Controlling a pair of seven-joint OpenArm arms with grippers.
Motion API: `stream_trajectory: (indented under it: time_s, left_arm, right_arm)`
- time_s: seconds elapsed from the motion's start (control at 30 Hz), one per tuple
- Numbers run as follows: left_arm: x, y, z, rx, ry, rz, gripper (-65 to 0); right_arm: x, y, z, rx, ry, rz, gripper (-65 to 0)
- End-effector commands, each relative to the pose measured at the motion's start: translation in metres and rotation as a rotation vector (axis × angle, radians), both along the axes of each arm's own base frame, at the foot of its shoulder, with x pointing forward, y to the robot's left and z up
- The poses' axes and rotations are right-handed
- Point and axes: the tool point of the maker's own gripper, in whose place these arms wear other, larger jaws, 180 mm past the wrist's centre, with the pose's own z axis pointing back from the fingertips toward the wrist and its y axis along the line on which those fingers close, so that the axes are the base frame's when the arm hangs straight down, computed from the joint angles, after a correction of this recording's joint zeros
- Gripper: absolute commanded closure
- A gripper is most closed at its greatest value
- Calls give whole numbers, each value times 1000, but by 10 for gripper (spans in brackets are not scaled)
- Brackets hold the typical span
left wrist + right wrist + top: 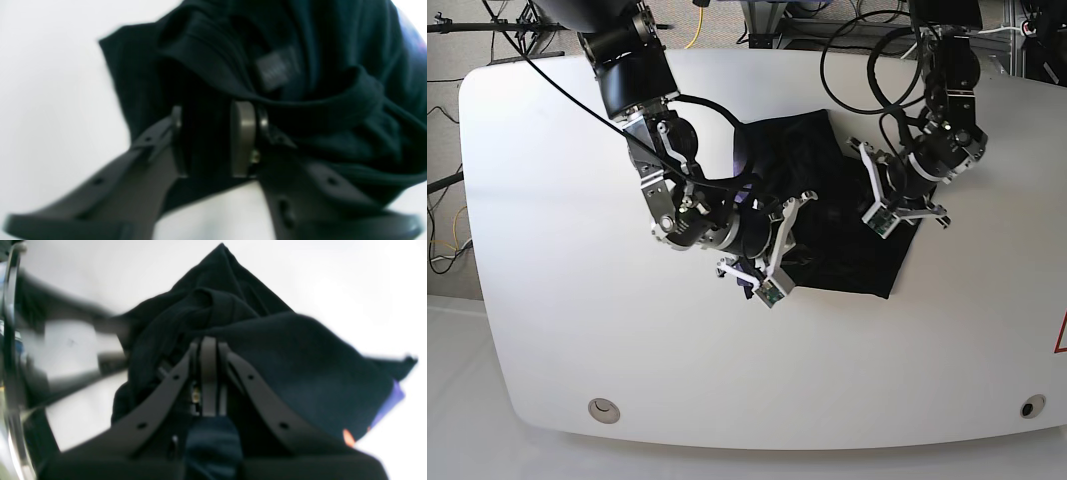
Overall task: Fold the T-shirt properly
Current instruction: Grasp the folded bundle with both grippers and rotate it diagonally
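T-shirt (pixel 847 240) lies bunched on the tabletop (pixel 557 300) between both claws. Right claw (pixel 208 350) is clamped on a fold; left claw (pixel 213 140) is closing on cloth with part-open jaws. Lift evenly, pulling apart gently, to spread it flat.

The T-shirt (pixel 827 215) lies bunched on the counter (pixel 547 250), a little right of its middle in the base view. The right pincer (pixel 209 380) is at the cloth's left edge in that view, the left pincer (pixel 213 140) at its right edge. Cables (pixel 867 60) run behind, at the counter's far edge.
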Motion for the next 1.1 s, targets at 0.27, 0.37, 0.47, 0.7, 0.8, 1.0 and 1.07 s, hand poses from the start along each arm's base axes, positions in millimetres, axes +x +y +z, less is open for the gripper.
stream_trajectory:
  time_s: [0.27, 0.37, 0.47, 0.7, 0.8, 1.0, 1.07]
  left_arm:
    - [-27, -37, -2, -137, 19, -47, -2]
    - [-27, -31, -2, -142, 14, -28, -10]
    - [-28, -28, -2, -144, 16, -15, -14]
    - [-21, -25, 6, -142, -7, -5, -21]
    - [-18, -24, 7, -139, -11, -5, -27]
    - [0, -20, 2, -110, 1, -4, -56]
    - [5, -19, 0, -106, 5, -1, -62]
  right_arm:
    - [30, 19, 30, 58, -51, 14, 0]
    - [36, 17, 20, 61, -33, -1, 0]
    - [44, 15, 13, 70, -29, -23, 0]
    - [50, 1, -11, 74, -5, -68, 0]
    - [52, -6, -19, 71, 0, -86, 0]
    - [47, -23, -48, 71, 52, -137, 0]
    - [45, -28, -53, 68, 62, -145, 0]
